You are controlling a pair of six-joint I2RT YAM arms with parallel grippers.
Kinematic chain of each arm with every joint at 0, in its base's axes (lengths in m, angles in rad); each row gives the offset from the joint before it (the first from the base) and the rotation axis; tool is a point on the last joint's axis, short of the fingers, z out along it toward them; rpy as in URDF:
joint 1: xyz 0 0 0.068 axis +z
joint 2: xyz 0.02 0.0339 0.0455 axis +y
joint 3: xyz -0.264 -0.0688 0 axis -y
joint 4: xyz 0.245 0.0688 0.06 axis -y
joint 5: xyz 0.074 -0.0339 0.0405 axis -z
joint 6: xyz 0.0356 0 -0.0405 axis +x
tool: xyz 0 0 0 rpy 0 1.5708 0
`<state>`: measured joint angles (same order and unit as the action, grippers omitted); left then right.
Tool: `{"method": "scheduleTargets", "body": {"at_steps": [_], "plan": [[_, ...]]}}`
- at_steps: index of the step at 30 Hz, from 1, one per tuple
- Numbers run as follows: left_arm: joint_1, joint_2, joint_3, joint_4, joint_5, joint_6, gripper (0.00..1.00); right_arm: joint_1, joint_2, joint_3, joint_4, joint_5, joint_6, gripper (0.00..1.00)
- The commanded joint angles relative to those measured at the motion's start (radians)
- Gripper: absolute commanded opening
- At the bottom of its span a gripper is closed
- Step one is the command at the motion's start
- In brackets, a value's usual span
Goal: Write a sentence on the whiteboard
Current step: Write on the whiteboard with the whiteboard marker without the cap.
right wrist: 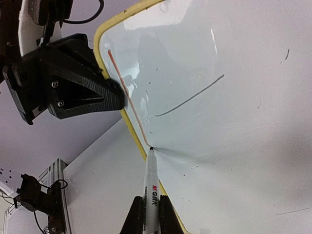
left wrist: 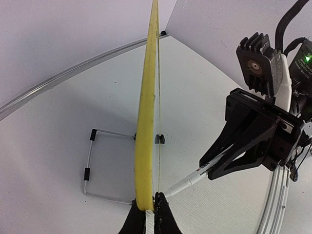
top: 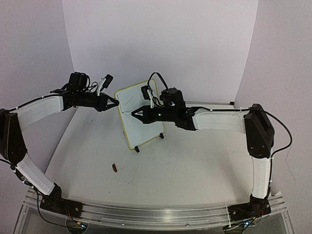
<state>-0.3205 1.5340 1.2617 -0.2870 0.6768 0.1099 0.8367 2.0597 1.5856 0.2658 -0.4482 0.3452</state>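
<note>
At the back of the desk (top: pixel 195 165) the whiteboard (top: pixel 146 129) stands upright on a wire stand (left wrist: pixel 90 161) with small black feet, its face turned toward the right arm. The left tool (top: pixel 116 103) is clenched on the board's yellow left edge, one finger on each side of the frame. The right tool (top: pixel 136 113) grips a white marker (right wrist: pixel 151 180), whose tip touches the white surface just inside that same edge, below the left tool. One dark stroke (right wrist: pixel 190 96) slants across the board (no readable words). A thin orange line (right wrist: pixel 129 97) runs up from the marker tip; drawn or reflected, I cannot tell. A small reddish-brown thing (top: pixel 115 168) lies on the desk, well in front of the board.
</note>
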Motion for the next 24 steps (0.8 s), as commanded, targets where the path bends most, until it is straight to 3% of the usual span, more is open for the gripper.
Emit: {"method": "scheduleTargets", "body": {"at_steps": [1, 24], "plan": [[-0.002, -0.04, -0.012, -0.009, -0.041, 0.056, 0.0, -0.005, -0.125, -0.052, 0.116, -0.007, 0.003, 0.0], [-0.002, -0.048, -0.018, -0.004, -0.037, 0.053, 0.0, -0.004, -0.04, 0.067, 0.105, 0.078, 0.012, 0.0]]}}
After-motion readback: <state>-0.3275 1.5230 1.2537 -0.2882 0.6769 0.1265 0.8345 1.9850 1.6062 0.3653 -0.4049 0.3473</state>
